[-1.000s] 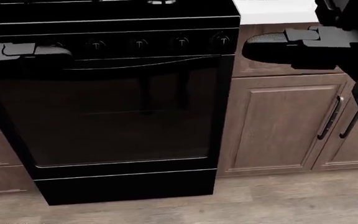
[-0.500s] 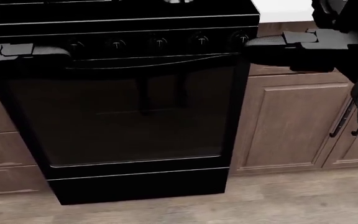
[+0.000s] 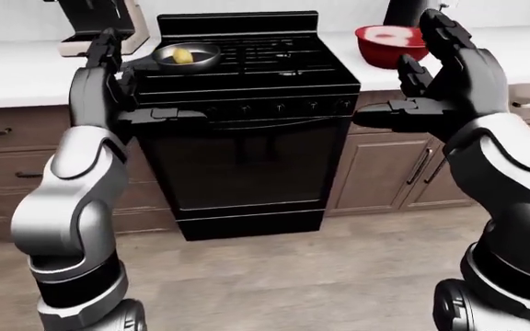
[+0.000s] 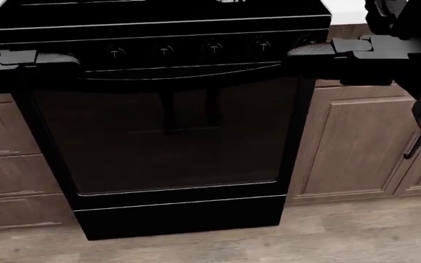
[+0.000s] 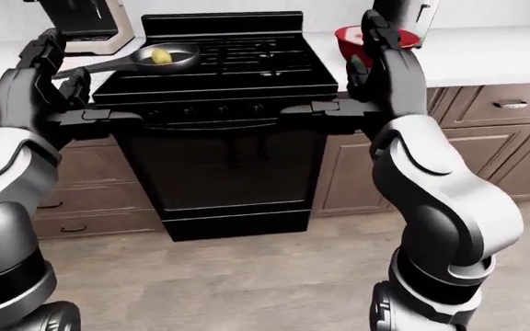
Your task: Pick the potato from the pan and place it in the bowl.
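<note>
Whole head view shifted since a second ago: black stove [image 4: 174,126] now sitting further right in frame, its right edge slid from near the middle-right toward the cabinet door [image 4: 356,148], more drawer fronts showing at left; camera moved, not the things.

Stove filling the centre of the eye views, flanked by white worktop [image 3: 17,72] on both sides over brown cabinets. Bare wooden floor [image 3: 274,276] spread below the oven door, open across the bottom of both eye views.

Both arms raised, elbows bent, forearms upright at either side of the stove front. Left robot hand [image 3: 108,69] held up at the stove's left edge, fingers spread and empty, one finger [image 3: 169,114] jutting sideways across the control panel. Right robot hand [image 3: 449,62] up at the stove's right edge, likewise spread, grasping nothing, one finger [image 3: 385,108] pointing left toward the knobs.

Red bowl [image 3: 389,43] on the worktop right of the stove, partly hidden behind the right robot hand. Grey pan [image 3: 188,58] on the stove's upper left burner. Yellow potato [image 3: 182,56] lying inside the pan, well apart from both hands.
</note>
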Robot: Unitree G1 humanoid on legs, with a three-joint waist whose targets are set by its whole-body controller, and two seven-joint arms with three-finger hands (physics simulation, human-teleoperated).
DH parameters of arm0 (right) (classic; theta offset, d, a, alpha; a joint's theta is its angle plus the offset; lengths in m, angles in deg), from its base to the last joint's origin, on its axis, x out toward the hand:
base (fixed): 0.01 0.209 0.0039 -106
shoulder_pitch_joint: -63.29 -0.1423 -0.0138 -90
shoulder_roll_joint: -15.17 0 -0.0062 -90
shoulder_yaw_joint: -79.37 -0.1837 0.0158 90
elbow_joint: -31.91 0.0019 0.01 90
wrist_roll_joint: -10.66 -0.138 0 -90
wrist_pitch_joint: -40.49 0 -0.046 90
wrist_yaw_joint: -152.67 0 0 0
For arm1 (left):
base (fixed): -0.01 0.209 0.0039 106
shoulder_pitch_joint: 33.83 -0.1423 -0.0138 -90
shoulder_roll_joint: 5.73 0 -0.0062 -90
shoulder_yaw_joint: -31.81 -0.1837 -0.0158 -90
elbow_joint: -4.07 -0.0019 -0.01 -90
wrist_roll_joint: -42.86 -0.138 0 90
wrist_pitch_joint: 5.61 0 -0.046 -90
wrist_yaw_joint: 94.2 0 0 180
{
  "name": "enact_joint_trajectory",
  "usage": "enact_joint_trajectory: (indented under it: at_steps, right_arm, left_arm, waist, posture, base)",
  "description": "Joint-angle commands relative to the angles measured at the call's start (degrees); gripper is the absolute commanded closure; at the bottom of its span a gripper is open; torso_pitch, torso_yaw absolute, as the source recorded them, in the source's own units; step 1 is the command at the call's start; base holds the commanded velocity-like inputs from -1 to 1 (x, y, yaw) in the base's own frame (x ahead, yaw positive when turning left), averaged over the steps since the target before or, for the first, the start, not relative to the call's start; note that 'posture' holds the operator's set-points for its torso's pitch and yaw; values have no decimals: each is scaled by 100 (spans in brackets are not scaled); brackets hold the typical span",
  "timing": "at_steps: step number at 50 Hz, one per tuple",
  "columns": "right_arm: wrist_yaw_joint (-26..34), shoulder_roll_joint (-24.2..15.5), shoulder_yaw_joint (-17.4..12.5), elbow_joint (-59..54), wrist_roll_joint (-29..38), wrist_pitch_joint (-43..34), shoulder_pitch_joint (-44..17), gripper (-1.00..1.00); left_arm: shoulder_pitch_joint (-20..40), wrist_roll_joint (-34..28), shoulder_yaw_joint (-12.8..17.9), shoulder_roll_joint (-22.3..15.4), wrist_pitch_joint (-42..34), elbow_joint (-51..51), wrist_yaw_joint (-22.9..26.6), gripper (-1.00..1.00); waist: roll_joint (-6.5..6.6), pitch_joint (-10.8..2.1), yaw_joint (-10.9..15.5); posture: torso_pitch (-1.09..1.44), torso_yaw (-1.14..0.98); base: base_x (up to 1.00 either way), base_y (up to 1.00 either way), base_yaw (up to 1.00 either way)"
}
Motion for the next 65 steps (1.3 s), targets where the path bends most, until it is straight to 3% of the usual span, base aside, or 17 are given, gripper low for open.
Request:
enact_joint_trajectory:
  at_steps: [1, 5, 7, 11, 17, 20, 21, 23, 29, 33, 42, 44, 46, 56, 60, 61, 65]
  right_arm:
    - [-39, -94, -145, 143, 57, 206, -186, -100]
    - [-49, -98, -139, 139, 49, 196, -192, -100]
    - [-44, -96, -128, 135, 53, 209, -186, -100]
    - [-38, -104, -139, 108, 53, 222, -196, -100]
    - [-52, -107, -150, 123, 39, 197, -200, -100]
    - [-54, -109, -151, 131, 30, 199, -193, -100]
    - [-54, -114, -162, 133, 23, 195, -188, -100]
    - [-42, -119, -149, 121, 30, 216, -177, -100]
    - [26, -109, -94, 36, 120, 349, -137, -100]
    - [-18, -78, -108, 115, 101, 252, -158, -100]
    - [-52, -115, -168, 150, 17, 179, -193, -100]
    - [-50, -119, -160, 145, 17, 192, -187, -100]
    - [-40, -126, -162, 135, 16, 207, -175, -100]
    - [63, -117, -86, -6, 144, 415, -111, -100]
    - [62, -100, -103, 28, 144, 367, -129, -100]
    - [59, -97, -106, 45, 140, 348, -131, -100]
    - [56, -90, -116, 77, 140, 327, -120, -100]
  left_arm:
    - [188, 39, -12, -45, 233, 197, 43, -100]
    - [205, 42, -24, -44, 203, 206, 29, -100]
    - [208, 47, -15, -47, 202, 208, 31, -100]
    - [229, 55, -15, -49, 182, 207, 19, -100]
    - [216, 65, -4, -58, 194, 214, 23, -100]
    - [222, 70, -5, -58, 185, 216, 17, -100]
    - [215, 65, -11, -56, 197, 211, 14, -100]
    - [197, 52, -18, -54, 259, 169, 30, -100]
    - [213, 48, -20, -61, 281, 129, 43, -100]
    - [221, 79, 16, -88, 198, 205, 37, -100]
    - [234, 100, 9, -87, 137, 264, -3, -100]
    - [235, 101, 14, -93, 146, 256, 2, -100]
    - [228, 101, 10, -92, 156, 256, 3, -100]
    - [242, 59, -14, -96, 283, 100, 51, -100]
    - [234, 48, -12, -95, 318, 71, 68, -100]
    - [219, 49, -14, -88, 310, 97, 64, -100]
    - [199, 54, -5, -84, 276, 154, 55, -100]
  waist:
    - [4, -127, -32]
    - [-251, -81, -27]
    - [-539, -137, -12]
    - [-442, -151, -29]
    - [-85, -63, -40]
    - [485, -199, -67]
    - [234, -138, -36]
    - [252, -128, -34]
    - [-94, -83, -33]
    - [-518, -129, -2]
    - [-189, -64, -23]
    - [0, -62, -53]
    - [415, -174, -79]
    - [-124, -78, -35]
    - [-610, -128, 9]
    - [-401, -83, -44]
    - [-419, -147, -9]
  posture:
    - [0, 0]
    - [0, 0]
    - [0, 0]
    - [0, 0]
    - [0, 0]
    - [0, 0]
    - [0, 0]
    - [0, 0]
    - [0, 0]
    - [0, 0]
    - [0, 0]
    - [0, 0]
    - [0, 0]
    - [0, 0]
    - [0, 0]
    - [0, 0]
    - [0, 0]
  base:
    - [2, 19, 0]
    - [3, 19, 0]
    - [3, 20, 0]
    - [3, 19, 0]
    - [3, 19, 0]
    - [3, 19, 0]
    - [4, 20, 0]
    - [3, 19, 0]
    - [5, 19, 0]
    - [4, 19, 0]
    - [5, 19, 0]
    - [5, 20, 0]
    - [5, 19, 0]
    - [6, 19, 0]
    - [10, 19, 0]
    - [12, 18, 0]
    - [12, 17, 0]
